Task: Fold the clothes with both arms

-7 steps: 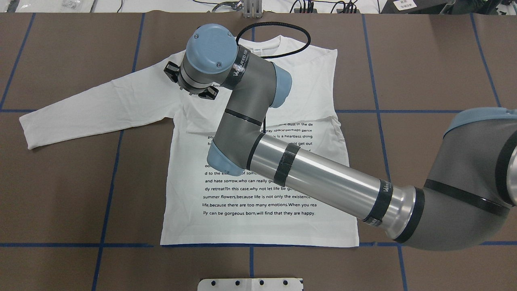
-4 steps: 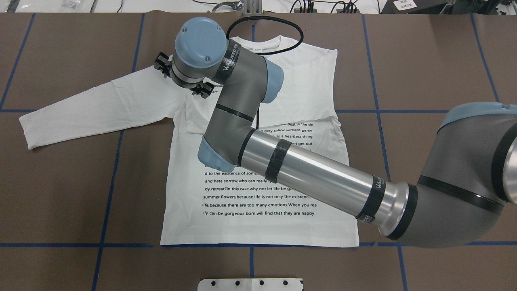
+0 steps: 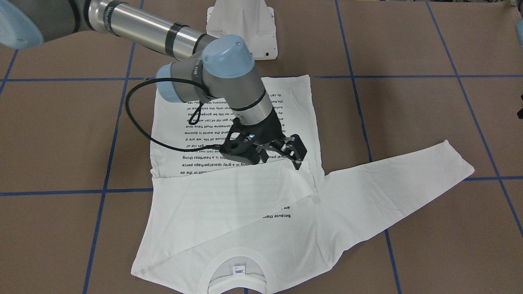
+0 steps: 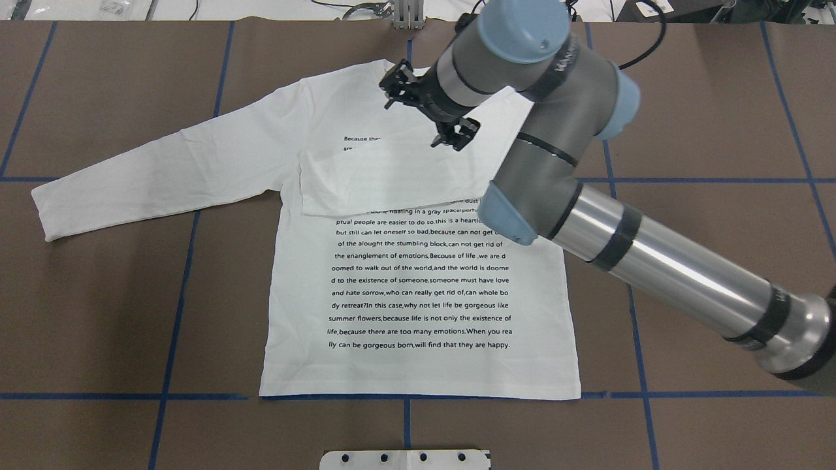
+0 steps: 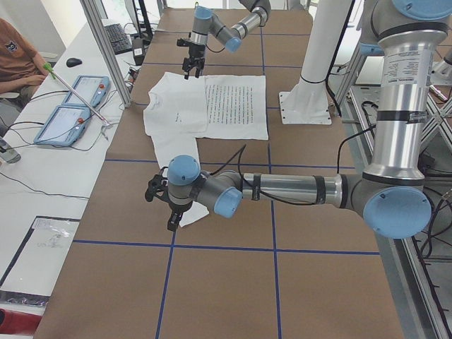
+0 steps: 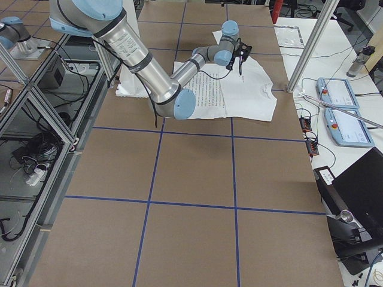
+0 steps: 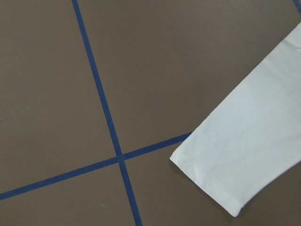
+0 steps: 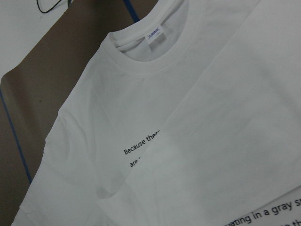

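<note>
The clothes are one white long-sleeved T-shirt (image 4: 418, 365) lying flat, print side up, collar (image 3: 237, 281) away from the robot. One sleeve is folded across the chest (image 3: 229, 196); the other sleeve (image 4: 163, 170) stretches out to the overhead view's left. My right gripper (image 4: 426, 115) hovers open over the upper chest near the collar, holding nothing, also seen from the front (image 3: 278, 160). The right wrist view shows the collar (image 8: 141, 61) and neck label (image 8: 155, 34). My left gripper (image 5: 166, 205) hangs above the outstretched sleeve's cuff (image 7: 235, 160); it is open.
Blue tape lines (image 4: 176, 294) grid the brown table. The white pedestal base (image 3: 241, 24) stands at the robot's edge. A black cable loop (image 3: 135, 118) hangs off the right wrist. A seated person (image 5: 14, 56) and two pendants (image 5: 70, 106) are beyond the far edge.
My right arm has swung from the shirt's shoulder by the outstretched sleeve to the collar area, uncovering the printed text. Its gripper has opened. The shirt has not moved.
</note>
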